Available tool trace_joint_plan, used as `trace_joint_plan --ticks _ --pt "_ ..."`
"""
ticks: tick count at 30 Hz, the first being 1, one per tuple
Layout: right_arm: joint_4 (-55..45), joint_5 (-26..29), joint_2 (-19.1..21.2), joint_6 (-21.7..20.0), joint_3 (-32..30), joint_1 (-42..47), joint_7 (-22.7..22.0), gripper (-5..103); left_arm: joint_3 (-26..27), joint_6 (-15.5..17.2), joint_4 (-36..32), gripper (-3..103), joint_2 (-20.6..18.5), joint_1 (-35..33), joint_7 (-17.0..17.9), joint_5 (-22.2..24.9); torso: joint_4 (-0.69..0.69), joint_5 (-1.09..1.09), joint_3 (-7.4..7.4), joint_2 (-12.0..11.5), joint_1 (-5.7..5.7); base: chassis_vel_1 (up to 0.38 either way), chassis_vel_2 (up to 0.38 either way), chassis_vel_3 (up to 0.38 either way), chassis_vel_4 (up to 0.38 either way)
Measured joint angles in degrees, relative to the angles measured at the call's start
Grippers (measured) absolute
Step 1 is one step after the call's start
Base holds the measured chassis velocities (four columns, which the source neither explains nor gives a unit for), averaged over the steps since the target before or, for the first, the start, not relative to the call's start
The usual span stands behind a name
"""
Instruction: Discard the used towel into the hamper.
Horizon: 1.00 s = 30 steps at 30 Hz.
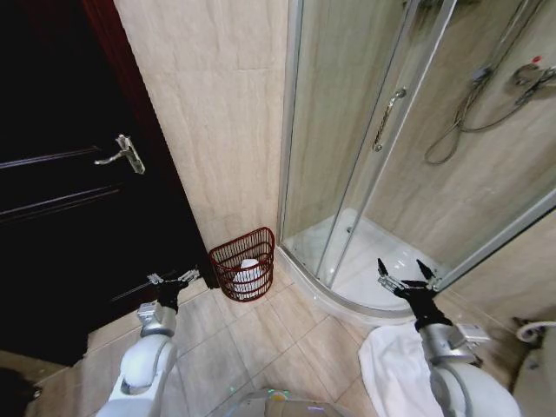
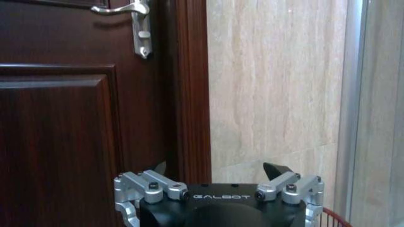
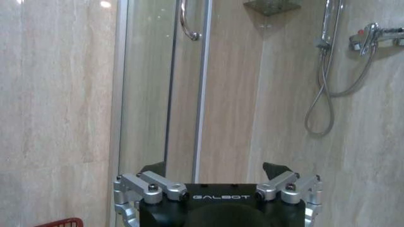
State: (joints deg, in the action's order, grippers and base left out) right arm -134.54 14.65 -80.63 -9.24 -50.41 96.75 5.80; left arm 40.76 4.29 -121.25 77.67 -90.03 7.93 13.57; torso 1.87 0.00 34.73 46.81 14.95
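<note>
White towel [image 1: 395, 369] lies on the floor beside the empty, spread right tool [image 1: 406, 274]; a loose pinch risks dragging it short of the hamper [image 1: 245, 263].

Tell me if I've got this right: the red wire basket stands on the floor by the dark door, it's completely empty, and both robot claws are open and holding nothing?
Not quite. The head view shows the hamper already has something white lying inside. The rest holds: it stands on the tiled floor between the dark door and the shower, and the left gripper and right gripper are both open and hold nothing.
</note>
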Motion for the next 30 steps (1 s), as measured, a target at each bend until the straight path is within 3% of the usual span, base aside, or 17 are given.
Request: trace_joint_plan --ticks 19,30 --pt "-1.66 -1.70 -1.76 0.72 0.38 2.40 -0.10 100 0.31 -1.08 -1.14 100 -0.50 -1.59 0.43 0.87 0.01 -0.01 0.00 -0.01 0.01 0.028 -0.023 -0.032 0.029" --pt "-1.56 -4.81 -3.86 3.41 0.23 5.76 1.89 100 0.30 -1.57 -1.70 100 -1.61 -2.18 0.30 1.61 0.00 -0.01 0.00 0.00 -0.01 0.037 -0.046 -0.042 0.044"
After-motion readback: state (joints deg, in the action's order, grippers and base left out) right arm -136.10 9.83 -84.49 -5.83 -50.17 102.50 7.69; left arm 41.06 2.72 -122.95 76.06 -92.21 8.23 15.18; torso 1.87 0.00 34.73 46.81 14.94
